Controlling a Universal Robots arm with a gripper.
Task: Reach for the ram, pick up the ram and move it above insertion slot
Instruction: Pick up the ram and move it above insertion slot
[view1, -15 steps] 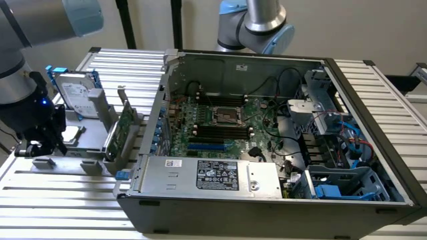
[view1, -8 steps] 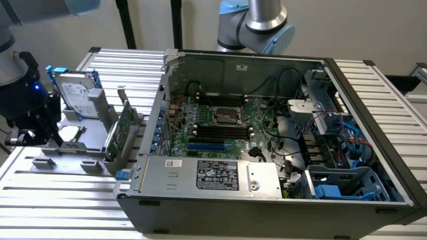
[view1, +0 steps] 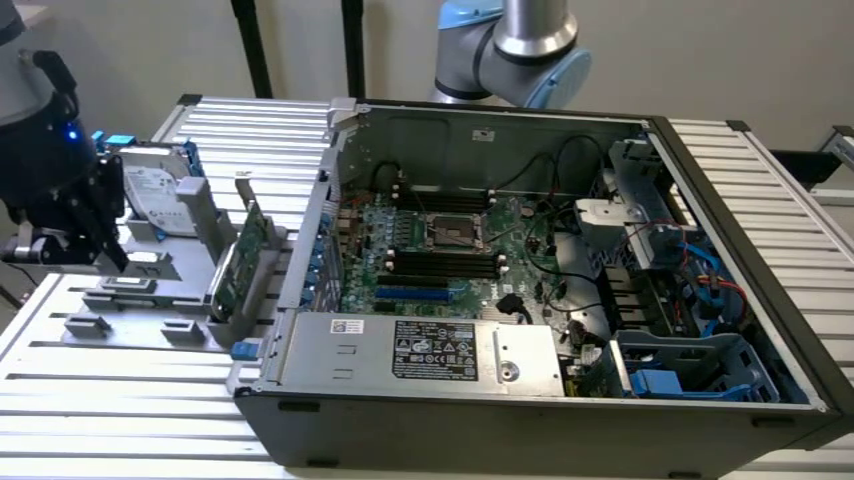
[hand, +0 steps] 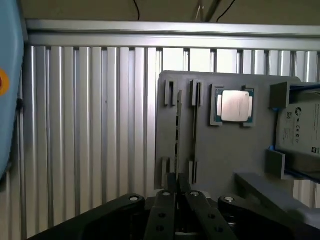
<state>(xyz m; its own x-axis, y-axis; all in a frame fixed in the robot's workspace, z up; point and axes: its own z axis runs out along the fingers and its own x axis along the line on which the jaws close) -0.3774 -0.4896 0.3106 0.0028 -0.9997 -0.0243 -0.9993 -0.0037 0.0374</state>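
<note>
A dark robot gripper (view1: 110, 255) hangs at the exterior view's left, over a grey plastic holder (view1: 147, 300) that sits on a ribbed metal bench (view1: 107, 420). In the wrist view, the gripper (hand: 177, 181) has its jaws only a sliver apart, with the ram held between them.

Between the fingertips, the ram (hand: 177, 132) is a long, thin green stick with dark chips. It hangs on edge above the holder (hand: 225, 155), clear of the small grey clips. A square silver processor chip (hand: 235, 106) lies in a pocket of the holder near the ram. A silver hard drive (hand: 300, 130) with blue rails sits further along, at the holder's edge.

In the exterior view, a green card (view1: 240, 265) with a metal bracket stands upright at the holder's side nearest the computer. The open computer case (view1: 534, 420) fills the middle of the bench. The black memory slots (view1: 447, 262) on its green board are well apart from the gripper.
</note>
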